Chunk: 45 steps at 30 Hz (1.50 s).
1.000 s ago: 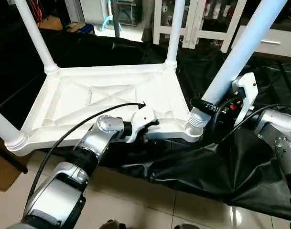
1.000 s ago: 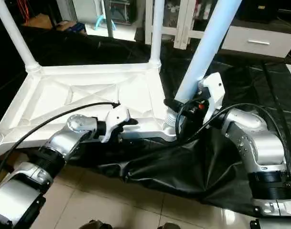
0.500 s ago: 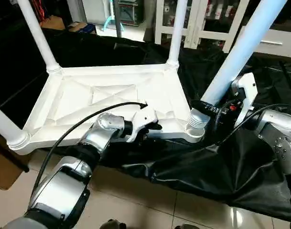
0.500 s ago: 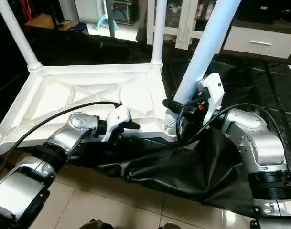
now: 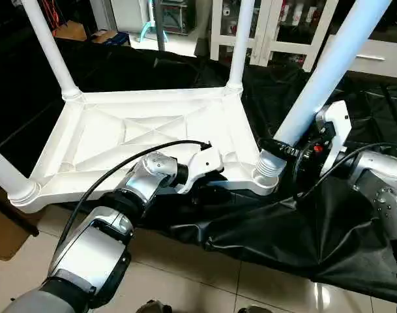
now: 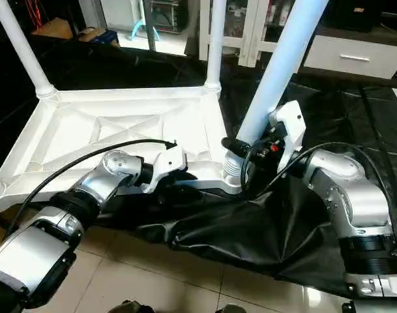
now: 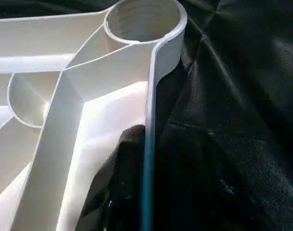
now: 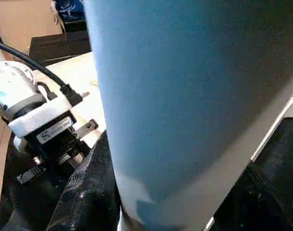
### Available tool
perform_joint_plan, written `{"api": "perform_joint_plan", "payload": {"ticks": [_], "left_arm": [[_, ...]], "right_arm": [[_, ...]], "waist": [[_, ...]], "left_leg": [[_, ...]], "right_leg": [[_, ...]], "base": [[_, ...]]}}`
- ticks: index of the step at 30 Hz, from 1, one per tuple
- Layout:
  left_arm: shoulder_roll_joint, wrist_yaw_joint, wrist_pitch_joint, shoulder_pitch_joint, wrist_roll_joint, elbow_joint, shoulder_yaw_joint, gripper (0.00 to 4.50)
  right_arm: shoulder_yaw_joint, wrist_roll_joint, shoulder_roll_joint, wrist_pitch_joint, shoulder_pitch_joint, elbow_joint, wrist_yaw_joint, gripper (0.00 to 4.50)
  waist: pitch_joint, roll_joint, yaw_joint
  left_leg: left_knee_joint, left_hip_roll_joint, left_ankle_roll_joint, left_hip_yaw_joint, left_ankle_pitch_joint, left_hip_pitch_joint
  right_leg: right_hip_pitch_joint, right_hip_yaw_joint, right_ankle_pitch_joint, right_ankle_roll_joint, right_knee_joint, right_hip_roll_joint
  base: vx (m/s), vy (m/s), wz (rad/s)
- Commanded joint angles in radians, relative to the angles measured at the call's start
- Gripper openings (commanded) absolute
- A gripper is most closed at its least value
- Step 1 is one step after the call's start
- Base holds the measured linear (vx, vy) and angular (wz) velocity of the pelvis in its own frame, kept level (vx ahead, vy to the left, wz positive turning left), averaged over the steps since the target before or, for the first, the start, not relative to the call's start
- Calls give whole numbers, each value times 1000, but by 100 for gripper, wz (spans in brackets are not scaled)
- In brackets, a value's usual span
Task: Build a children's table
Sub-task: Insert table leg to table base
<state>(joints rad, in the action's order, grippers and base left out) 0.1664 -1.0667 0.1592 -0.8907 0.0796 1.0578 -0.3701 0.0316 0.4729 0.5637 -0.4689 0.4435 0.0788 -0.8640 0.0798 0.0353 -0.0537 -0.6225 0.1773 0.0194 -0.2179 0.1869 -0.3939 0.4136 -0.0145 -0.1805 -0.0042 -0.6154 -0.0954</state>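
The white table top (image 5: pixel 152 130) lies upside down on a black cloth, its X ribs facing up. Three white legs (image 5: pixel 51 49) stand in its sockets. My right gripper (image 5: pixel 281 147) is shut on the fourth leg (image 5: pixel 322 72), which leans to the right. Its ribbed end sits just over the near right corner socket (image 5: pixel 266 181), whose thread shows bare in the left wrist view (image 7: pixel 144 19). My left gripper (image 5: pixel 208 175) straddles the top's near rim (image 7: pixel 148 120). One black finger (image 7: pixel 129 154) presses on the rim's inner side; the other is hidden beyond it.
The black cloth (image 5: pixel 283 228) hangs in folds over the near edge, down to the tiled floor (image 5: pixel 185 274). A white glass-door cabinet (image 5: pixel 276 32) and a drawer unit (image 5: pixel 374 62) stand behind. A cardboard box (image 5: pixel 2 238) sits at the left.
My left gripper has slid right along the near rim and its fingers have closed in on it. The right arm and its leg have stayed put.
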Motion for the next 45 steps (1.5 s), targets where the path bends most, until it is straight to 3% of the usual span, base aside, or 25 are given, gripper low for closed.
{"api": "perform_joint_plan", "payload": {"ticks": [1,17,23,24,26,28,31,32,35,36,37,45], "left_arm": [[10,-10,-4,0,25,31,-14,106],[66,-77,26,26,41,22,-1,3],[104,-98,41,114,53,-62,-15,0],[112,-109,34,135,48,-88,-14,0],[128,-134,18,173,37,-143,-10,0],[146,-145,-3,216,26,-208,-6,0],[156,-148,-12,239,23,-242,-4,0],[166,-155,-24,261,13,-278,-1,0],[186,-172,-59,306,-9,-365,6,0],[196,-181,-91,329,-17,-423,9,0],[201,-189,-107,340,-22,-455,9,0],[210,-199,-171,378,-34,-562,3,0]], "right_arm": [[6,-2,11,0,3,-29,-15,186],[7,1,10,-1,8,-27,-30,186],[34,69,-7,-61,-3,-48,-41,186],[34,83,-1,-82,-9,-50,-53,186],[32,102,12,-119,-21,-51,-73,186],[33,109,16,-137,-31,-42,-81,186],[35,112,16,-146,-33,-35,-83,186],[38,123,13,-170,-32,-26,-83,186],[53,160,6,-246,-19,10,-68,186],[68,208,1,-315,-11,25,-68,186],[83,247,-3,-379,-3,43,-66,186],[152,340,-30,-524,44,129,-37,186]], "waist": [[-79,-17,1],[-77,-17,11],[-74,-18,15],[-70,-25,18],[-68,-22,16],[-65,-29,18],[-64,-24,20],[-63,-36,23],[-62,-33,24],[-61,-33,25],[-61,-34,23],[-51,-35,22]], "left_leg": [[80,45,-64,30,189,29],[85,47,-71,29,188,29],[89,49,-71,30,207,28],[90,49,-71,28,212,27],[94,51,-67,29,219,30],[96,51,-56,26,230,34],[98,51,-44,27,237,35],[98,51,-44,25,238,35],[101,50,-55,29,198,25],[98,50,-61,25,191,33],[98,49,-67,23,176,30],[103,50,-56,19,169,32]], "right_leg": [[-48,18,-122,-267,73,-44],[-47,18,-133,-273,76,-46],[-48,20,-160,-270,79,-47],[-47,20,-173,-266,81,-46],[-47,22,-213,-253,84,-48],[-41,23,-252,-243,89,-46],[-37,24,-284,-228,92,-46],[-36,25,-284,-224,92,-45],[-41,24,-264,-222,87,-47],[-37,26,-243,-231,87,-44],[-36,25,-229,-231,86,-41],[-29,24,-238,-234,87,-39]], "base": [[0,0,0],[0,0,0],[0,0,0],[0,0,0],[0,0,0],[0,0,0],[0,0,0],[0,0,0],[0,0,0],[0,0,0],[0,0,0],[0,0,0]]}}
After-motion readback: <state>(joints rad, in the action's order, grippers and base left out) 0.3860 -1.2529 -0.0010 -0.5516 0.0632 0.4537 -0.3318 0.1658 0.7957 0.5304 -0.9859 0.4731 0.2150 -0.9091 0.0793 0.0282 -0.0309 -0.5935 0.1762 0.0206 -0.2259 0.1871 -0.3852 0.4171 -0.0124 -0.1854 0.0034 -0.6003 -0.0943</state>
